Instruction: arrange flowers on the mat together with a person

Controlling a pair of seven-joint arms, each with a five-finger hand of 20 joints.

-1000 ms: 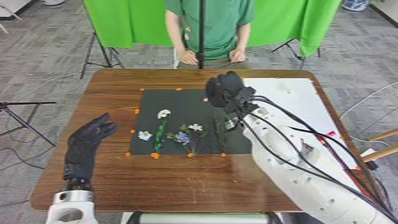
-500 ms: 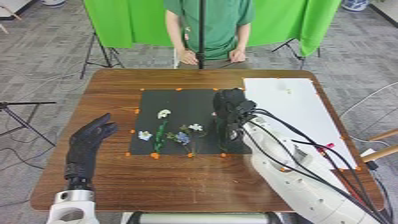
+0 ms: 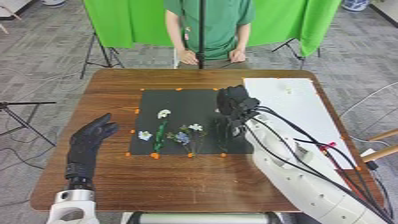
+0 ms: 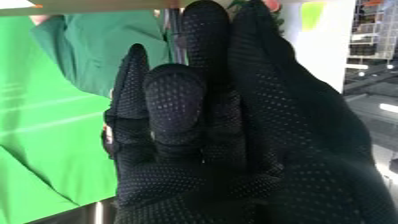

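Note:
On the dark mat lie a white flower with a green stem, a pale blue-white flower, a bluish flower and another white flower. My right hand is above the mat's right part. In the right wrist view, the thumb and a finger of my right hand meet around a leafy stem, with a pink flower by their tips. The left hand hovers left of the mat, its fingers relaxed.
A white sheet covers the table's right side, with a pinkish-red item near its right edge, close to my right forearm. Across the brown table sits a person behind a dark vertical pole.
My right hand has come back toward the robot and slightly right over the mat, together with the pink flower. The left hand has hardly moved.

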